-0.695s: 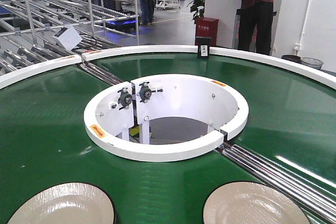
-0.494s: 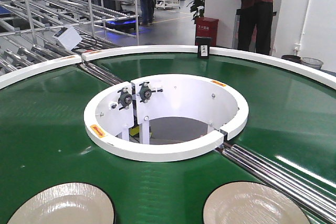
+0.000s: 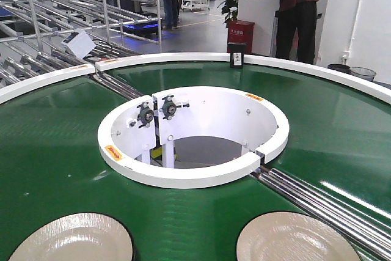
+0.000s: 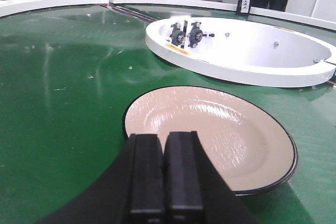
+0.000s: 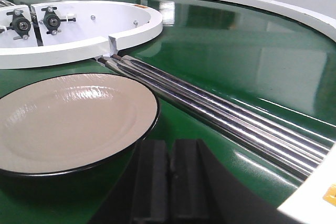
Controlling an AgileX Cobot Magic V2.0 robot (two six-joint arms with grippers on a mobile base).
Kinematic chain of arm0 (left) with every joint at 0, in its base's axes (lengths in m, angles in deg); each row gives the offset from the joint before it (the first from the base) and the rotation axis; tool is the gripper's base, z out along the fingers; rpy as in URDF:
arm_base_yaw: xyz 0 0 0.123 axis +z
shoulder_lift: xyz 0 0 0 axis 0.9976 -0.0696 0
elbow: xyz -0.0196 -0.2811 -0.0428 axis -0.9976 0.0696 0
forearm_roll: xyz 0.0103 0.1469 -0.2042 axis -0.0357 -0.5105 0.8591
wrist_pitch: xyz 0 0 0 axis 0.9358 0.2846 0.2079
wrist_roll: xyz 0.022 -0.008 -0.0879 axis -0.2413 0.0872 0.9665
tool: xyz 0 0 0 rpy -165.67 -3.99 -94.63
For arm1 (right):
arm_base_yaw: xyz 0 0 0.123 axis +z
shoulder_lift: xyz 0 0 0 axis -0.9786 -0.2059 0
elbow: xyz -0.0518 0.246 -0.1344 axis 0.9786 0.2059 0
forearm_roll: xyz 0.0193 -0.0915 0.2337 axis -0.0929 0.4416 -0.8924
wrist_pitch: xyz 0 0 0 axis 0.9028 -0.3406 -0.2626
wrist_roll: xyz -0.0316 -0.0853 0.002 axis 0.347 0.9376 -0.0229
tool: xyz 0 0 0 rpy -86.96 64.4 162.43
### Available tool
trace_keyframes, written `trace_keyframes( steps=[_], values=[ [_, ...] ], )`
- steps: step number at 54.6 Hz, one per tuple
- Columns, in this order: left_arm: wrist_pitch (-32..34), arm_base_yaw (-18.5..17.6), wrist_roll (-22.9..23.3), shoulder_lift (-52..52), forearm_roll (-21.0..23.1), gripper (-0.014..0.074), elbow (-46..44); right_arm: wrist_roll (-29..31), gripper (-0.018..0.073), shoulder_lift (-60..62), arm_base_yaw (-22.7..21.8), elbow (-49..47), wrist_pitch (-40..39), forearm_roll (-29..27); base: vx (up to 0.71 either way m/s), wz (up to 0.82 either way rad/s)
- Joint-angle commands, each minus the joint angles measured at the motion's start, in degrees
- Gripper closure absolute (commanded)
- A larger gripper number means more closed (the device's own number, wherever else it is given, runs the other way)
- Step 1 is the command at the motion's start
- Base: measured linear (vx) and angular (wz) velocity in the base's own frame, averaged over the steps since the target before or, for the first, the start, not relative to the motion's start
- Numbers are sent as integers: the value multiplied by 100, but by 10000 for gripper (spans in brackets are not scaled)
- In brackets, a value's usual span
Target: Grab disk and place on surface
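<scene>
Two cream disks with black rims lie flat on the green conveyor belt (image 3: 55,151): the left disk (image 3: 73,239) (image 4: 210,135) and the right disk (image 3: 296,239) (image 5: 68,119). My left gripper (image 4: 164,145) is shut and empty, its tips just over the near left rim of the left disk. The right gripper (image 5: 169,153) is shut too, holding nothing, beside the near right rim of the right disk. Neither gripper shows in the front view. The dark glossy taped surface is out of view.
A white inner ring (image 3: 189,175) with two black bearing knobs (image 3: 157,112) surrounds the belt's central hole. Steel rollers (image 5: 226,116) cross the belt right of the right disk. A white outer rim (image 3: 317,71) bounds the belt. A person (image 3: 296,10) stands beyond.
The disks and belt look unmoved. Only the person standing behind the conveyor has shifted slightly to the left.
</scene>
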Motion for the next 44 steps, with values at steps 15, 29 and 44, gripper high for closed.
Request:
trace_keyframes(
  steps=[15, 29, 44],
  values=[
    [1558, -44, -2, 81, 16, 603, -80, 14, 567, 43, -20, 42, -772, 53, 0, 0],
    [2765, -44, 11, 81, 16, 603, -343, -7, 567, 43, -20, -28, -2144, 53, 0, 0],
    [1969, -44, -7, -148, -38, 603, -2383, -424, 567, -237, -20, -1974, -1696, -209, 0, 0]
  ],
)
